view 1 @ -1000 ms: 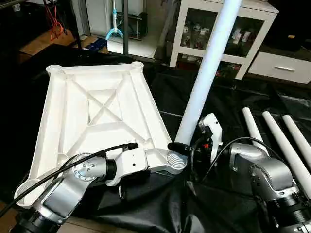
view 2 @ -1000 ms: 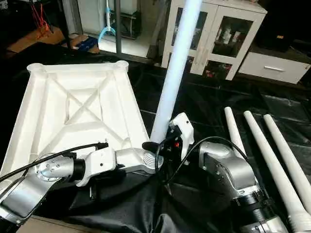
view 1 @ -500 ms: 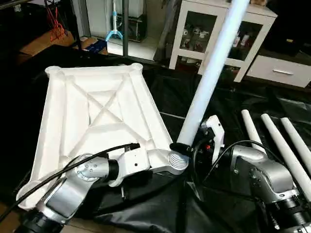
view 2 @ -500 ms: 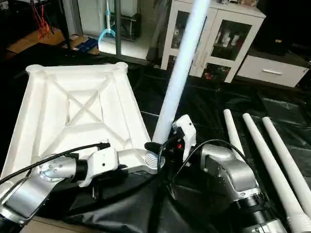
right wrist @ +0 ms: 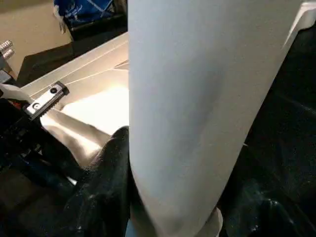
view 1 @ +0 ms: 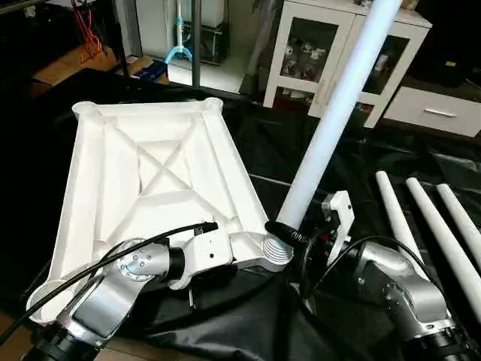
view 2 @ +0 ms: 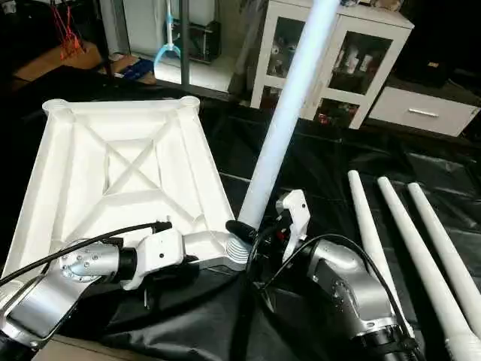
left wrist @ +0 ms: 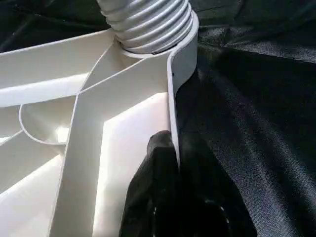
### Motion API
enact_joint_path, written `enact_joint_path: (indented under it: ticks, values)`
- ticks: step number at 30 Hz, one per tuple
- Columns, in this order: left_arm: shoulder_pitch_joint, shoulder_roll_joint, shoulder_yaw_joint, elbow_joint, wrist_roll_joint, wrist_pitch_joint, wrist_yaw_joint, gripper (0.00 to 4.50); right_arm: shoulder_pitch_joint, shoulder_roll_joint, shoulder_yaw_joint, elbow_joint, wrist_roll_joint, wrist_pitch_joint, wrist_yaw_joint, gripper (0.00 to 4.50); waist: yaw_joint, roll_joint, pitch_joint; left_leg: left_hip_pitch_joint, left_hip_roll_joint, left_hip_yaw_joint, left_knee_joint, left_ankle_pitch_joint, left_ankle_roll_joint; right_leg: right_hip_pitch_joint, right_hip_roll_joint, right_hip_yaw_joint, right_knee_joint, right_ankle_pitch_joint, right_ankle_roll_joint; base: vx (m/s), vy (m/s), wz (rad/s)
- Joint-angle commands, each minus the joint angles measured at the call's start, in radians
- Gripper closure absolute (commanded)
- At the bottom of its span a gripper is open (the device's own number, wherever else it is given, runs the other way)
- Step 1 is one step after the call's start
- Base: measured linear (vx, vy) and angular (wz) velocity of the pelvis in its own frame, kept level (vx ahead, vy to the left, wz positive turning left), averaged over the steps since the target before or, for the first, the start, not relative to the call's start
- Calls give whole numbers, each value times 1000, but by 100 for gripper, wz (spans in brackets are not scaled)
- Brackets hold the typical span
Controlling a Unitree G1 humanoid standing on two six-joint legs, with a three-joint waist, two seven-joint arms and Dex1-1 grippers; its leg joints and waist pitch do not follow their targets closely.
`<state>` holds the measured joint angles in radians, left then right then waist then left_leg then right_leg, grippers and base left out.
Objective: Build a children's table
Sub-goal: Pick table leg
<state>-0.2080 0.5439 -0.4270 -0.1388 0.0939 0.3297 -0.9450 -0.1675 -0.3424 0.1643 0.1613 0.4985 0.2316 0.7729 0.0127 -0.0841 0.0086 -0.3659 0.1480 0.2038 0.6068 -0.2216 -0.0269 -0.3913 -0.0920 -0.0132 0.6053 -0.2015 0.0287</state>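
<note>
Background: white glass-doored display cabinet [view 1: 331,53] holding small items; low white drawer unit [view 1: 440,113] beside it; dark vertical metal pole [view 1: 196,41]; pale floor [view 1: 210,74]; black sheet-covered work surface [view 1: 391,162].

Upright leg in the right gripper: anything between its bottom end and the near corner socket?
Nothing visible. The leg, gripped by the right gripper, leans with its ribbed end already at the tabletop's near corner socket. The left gripper pinches the rim beside it, clear of the socket.
</note>
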Motion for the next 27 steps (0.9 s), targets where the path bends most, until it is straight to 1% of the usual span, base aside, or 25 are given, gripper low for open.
enact_joint_path:
  ticks: [1,3,5,6,7,8,9,10,11,13,14,15,18,19,20,22,24,27]
  values:
    - [33,3,-26,14,-16,-8,-24,446,51,-58,-29,109,-136,-31,-85,264,-7,5,-17,12,84,-43,-98,-318,-16,4,-46,34,-82,-287,-164,0,0,0]
    - [33,4,-26,13,-16,-8,-24,446,57,-68,-8,109,-156,-47,-73,264,-9,6,-16,13,84,-44,-100,-332,-23,3,-45,33,-83,-295,-161,0,0,0]
    - [32,4,-27,17,-15,-11,-25,446,64,-72,8,119,-185,-87,-49,264,-12,7,-15,15,84,-45,-102,-349,-27,4,-45,32,-85,-302,-161,0,0,0]
    - [32,4,-27,17,-15,-11,-25,446,64,-72,8,119,-185,-87,-49,264,-13,8,-14,15,84,-46,-103,-356,-28,3,-45,32,-86,-308,-160,0,0,0]
    - [32,3,-27,17,-15,-12,-25,446,67,-69,5,121,-183,-97,-45,264,-16,7,-12,13,84,-47,-104,-373,-31,3,-46,33,-89,-328,-155,0,0,0]
    - [32,3,-27,17,-15,-12,-25,446,71,-63,-2,122,-171,-100,-40,264,-19,8,-9,15,84,-50,-107,-408,-38,1,-47,33,-95,-374,-147,0,0,0]
    - [32,3,-27,17,-15,-12,-24,446,71,-62,-5,123,-167,-102,-38,264,-21,7,-9,18,83,-53,-107,-435,-42,0,-48,33,-98,-411,-138,0,0,0]
    - [30,2,-28,18,-14,-12,-23,446,75,-58,-14,125,-152,-106,-31,264,-21,5,-9,19,84,-53,-107,-440,-43,0,-48,33,-99,-420,-134,0,0,0]
    - [30,2,-28,18,-14,-12,-23,446,78,-53,-21,125,-141,-108,-26,264,-20,7,-11,18,84,-54,-107,-435,-45,0,-49,34,-98,-411,-132,0,0,0]
    - [29,1,-29,19,-14,-12,-22,446,80,-50,-28,129,-132,-116,-22,264,-20,7,-12,18,85,-54,-108,-424,-42,0,-48,34,-97,-383,-135,0,0,0]
    - [29,0,-29,19,-14,-12,-21,446,84,-42,-41,138,-113,-120,-21,264,-19,6,-13,18,84,-50,-107,-407,-35,1,-46,35,-94,-345,-144,0,0,0]
    - [29,0,-29,18,-14,-11,-21,446,85,-34,-61,155,-90,-108,-28,264,-18,5,-12,17,85,-50,-107,-400,-31,2,-47,34,-93,-335,-150,0,0,0]
    - [30,0,-29,18,-14,-11,-20,446,85,-34,-67,169,-86,-106,-29,264,-19,5,-11,15,85,-51,-108,-403,-30,3,-47,34,-94,-341,-154,0,0,0]
    - [29,-1,-29,19,-14,-11,-20,446,86,-37,-65,178,-91,-116,-25,264,-20,3,-11,15,85,-51,-108,-410,-30,2,-48,34,-95,-361,-151,0,0,0]
    - [29,-1,-29,20,-14,-11,-19,446,91,-40,-63,188,-95,-128,-15,264,-20,4,-10,16,85,-52,-109,-421,-33,1,-49,34,-97,-385,-146,0,0,0]
    - [29,-1,-29,21,-14,-12,-18,446,97,-41,-62,199,-91,-131,-1,264,-20,4,-10,17,85,-54,-109,-431,-38,-1,-50,35,-99,-404,-138,0,0,0]
    - [28,-3,-29,21,-13,-12,-17,446,100,-46,-52,220,-106,-153,8,264,-20,4,-11,17,86,-54,-109,-425,-38,-1,-49,34,-98,-387,-139,0,0,0]
    - [28,-2,-29,21,-13,-12,-17,446,103,-54,-12,232,-164,-192,0,264,-19,5,-11,17,86,-51,-110,-415,-37,-1,-47,34,-96,-350,-148,0,0,0]
